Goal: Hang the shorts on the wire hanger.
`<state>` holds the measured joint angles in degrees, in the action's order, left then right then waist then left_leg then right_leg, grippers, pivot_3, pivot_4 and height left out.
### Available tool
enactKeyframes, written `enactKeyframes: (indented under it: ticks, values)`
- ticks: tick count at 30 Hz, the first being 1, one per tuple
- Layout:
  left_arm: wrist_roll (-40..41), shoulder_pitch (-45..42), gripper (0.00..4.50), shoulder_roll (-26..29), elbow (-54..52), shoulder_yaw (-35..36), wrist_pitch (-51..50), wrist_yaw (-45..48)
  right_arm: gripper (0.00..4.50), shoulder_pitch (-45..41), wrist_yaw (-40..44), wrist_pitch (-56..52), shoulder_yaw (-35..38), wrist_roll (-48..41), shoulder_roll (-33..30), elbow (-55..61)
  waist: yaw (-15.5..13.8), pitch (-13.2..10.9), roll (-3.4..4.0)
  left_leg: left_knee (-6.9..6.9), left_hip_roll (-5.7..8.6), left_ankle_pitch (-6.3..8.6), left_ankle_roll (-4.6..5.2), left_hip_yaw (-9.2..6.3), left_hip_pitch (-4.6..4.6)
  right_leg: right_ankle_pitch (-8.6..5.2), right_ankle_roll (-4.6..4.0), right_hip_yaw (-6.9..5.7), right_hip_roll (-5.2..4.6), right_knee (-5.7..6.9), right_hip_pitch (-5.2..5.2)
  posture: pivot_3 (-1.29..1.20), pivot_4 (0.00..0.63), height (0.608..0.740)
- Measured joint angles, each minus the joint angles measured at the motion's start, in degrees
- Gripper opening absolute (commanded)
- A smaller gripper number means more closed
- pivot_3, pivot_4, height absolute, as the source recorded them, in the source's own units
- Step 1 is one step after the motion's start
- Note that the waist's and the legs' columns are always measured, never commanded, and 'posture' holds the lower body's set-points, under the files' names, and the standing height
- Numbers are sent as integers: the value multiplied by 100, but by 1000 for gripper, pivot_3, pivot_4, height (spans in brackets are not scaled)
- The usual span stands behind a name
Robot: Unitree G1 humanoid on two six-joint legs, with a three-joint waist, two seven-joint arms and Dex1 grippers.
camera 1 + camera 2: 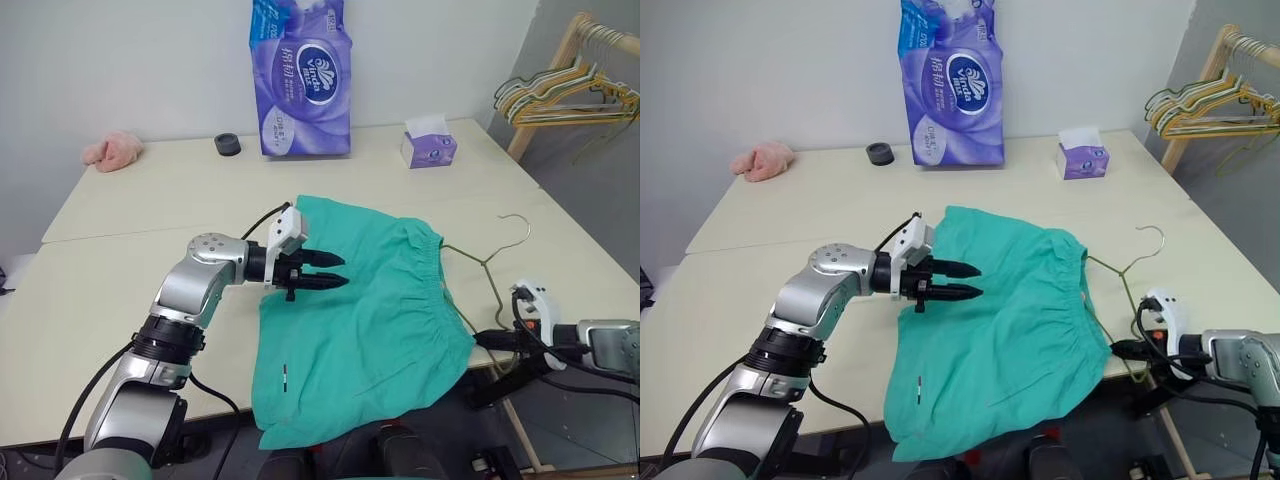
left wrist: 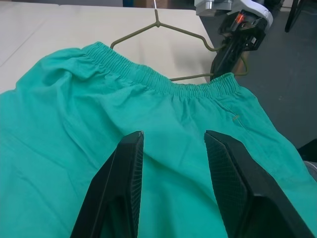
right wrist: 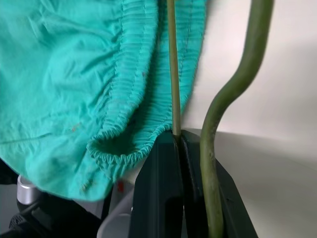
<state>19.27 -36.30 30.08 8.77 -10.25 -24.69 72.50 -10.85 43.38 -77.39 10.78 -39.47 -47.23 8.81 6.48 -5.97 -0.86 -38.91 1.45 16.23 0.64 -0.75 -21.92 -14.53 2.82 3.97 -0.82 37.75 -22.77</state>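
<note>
We are holding our left gripper [image 1: 335, 272] over the shorts [image 1: 365, 320], its two black fingers [image 2: 121, 188] spread apart with a clear gap between them and nothing grasped; they are hovering well above the teal fabric, and they are not touching it. Our right gripper [image 3: 179, 141] is clenched tight on the wire hanger [image 1: 490, 262], pinching its thin straight bar between the closed fingers at the table's right edge, just beside the gathered waistband.

The shorts are lying spread on the pale table [image 1: 120, 290], their legs drooping over the near edge and the waistband facing the hanger. The hanger is held tilted off the table, its hook pointing away from us, one side of the wire tucked partly under the waistband.

Farther back, a tall purple pack of tissue rolls [image 1: 302, 75] is standing upright, with a small purple tissue box [image 1: 428, 148] to its right, a small dark ring-shaped object [image 1: 228, 144] to its left, and a pink cloth lump [image 1: 112, 150] near the far left corner. More hangers [image 1: 565, 95] are hanging on a wooden rack beyond the table's right end.
</note>
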Motion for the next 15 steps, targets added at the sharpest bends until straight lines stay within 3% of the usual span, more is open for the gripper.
enactKeyframes:
  ticks: [15]
  values:
    - [53, -268, 2053, -226, 380, 378, 45, -590, 0, -553, 35, 1054, -910, 514, 7, 22, -1, 1, 1, 0, 0, 0, 0, -2, -4, 7, -4, -2, -3, 2, -6, -166, 68, 740]
